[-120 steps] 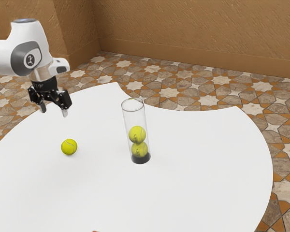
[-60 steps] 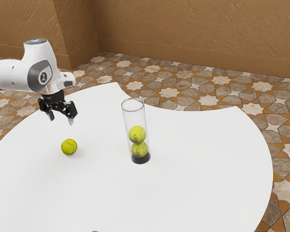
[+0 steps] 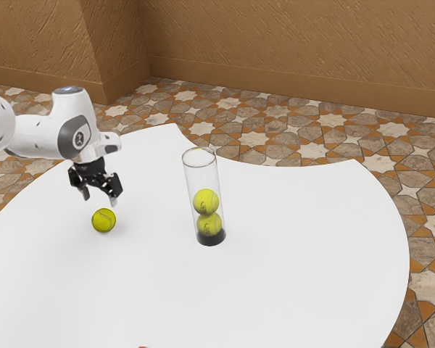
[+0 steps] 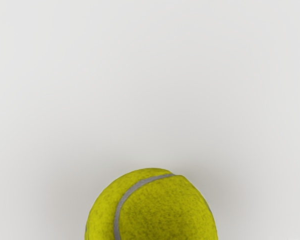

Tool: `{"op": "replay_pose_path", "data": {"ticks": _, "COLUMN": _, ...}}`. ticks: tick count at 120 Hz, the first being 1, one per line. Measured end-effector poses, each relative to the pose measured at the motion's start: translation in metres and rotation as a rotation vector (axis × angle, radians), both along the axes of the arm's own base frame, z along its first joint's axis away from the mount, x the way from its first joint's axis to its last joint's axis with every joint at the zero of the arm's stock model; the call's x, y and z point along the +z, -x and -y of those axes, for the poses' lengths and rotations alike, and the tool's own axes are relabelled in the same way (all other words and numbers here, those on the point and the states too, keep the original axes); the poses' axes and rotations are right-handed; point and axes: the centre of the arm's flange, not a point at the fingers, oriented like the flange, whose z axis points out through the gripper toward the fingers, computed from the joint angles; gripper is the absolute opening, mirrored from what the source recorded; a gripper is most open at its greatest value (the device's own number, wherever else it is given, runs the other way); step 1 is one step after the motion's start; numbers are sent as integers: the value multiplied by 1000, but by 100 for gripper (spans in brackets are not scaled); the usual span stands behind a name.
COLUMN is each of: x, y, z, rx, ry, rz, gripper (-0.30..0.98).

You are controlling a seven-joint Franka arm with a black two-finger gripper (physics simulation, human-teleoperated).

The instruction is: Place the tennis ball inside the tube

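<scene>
Gripper (image 3: 100, 199) lower now, nearly down to the loose tennis ball (image 3: 104, 220)

Ball first: same spot on the table (image 3: 297, 246) as in the earlier frames, sitting on the white top, not held, not in the tube (image 3: 201, 174). Wrist view has it near the hand, grey seam (image 4: 121, 207) visible. Fingers spread wide, nothing between them, tips just above the ball. Hand has dropped and come a little toward the exterior view's right since the earlier frames.

Next out: clear tube, upright, well apart from the ball, toward the exterior view's right. Two balls already inside, upper ball (image 3: 206, 202) stacked on lower ball (image 3: 209, 225), dark base (image 3: 211, 237) underneath. Room above them, looks like enough for one more.

Progress: early, I'd say approach step. Done: hand brought over the ball, roughly. Left: go down around it, grip, lift, carry across, line up over the rim, let go. Off-centre closing could roll it away.

Text check: dark marks on the tube balls, can't read them from where I stand. Arm (image 3: 40, 136) has a round logo (image 3: 80, 140), no legible word. Seam side of the loose ball: no brand seen
</scene>
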Motion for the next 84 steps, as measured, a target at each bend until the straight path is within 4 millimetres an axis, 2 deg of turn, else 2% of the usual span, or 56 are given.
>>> {"op": "replay_pose_path", "data": {"ticks": 15, "x": -15, "y": 4, "z": 1, "rx": -3, "ry": 7, "rz": -14, "gripper": 69}}
{"op": "replay_pose_path", "data": {"ticks": 65, "x": -52, "y": -3, "z": 1, "rx": -17, "ry": 14, "rz": -40, "gripper": 69}}
{"op": "replay_pose_path", "data": {"ticks": 84, "x": -57, "y": -5, "z": -1, "rx": -18, "ry": 13, "rz": -40, "gripper": 69}}
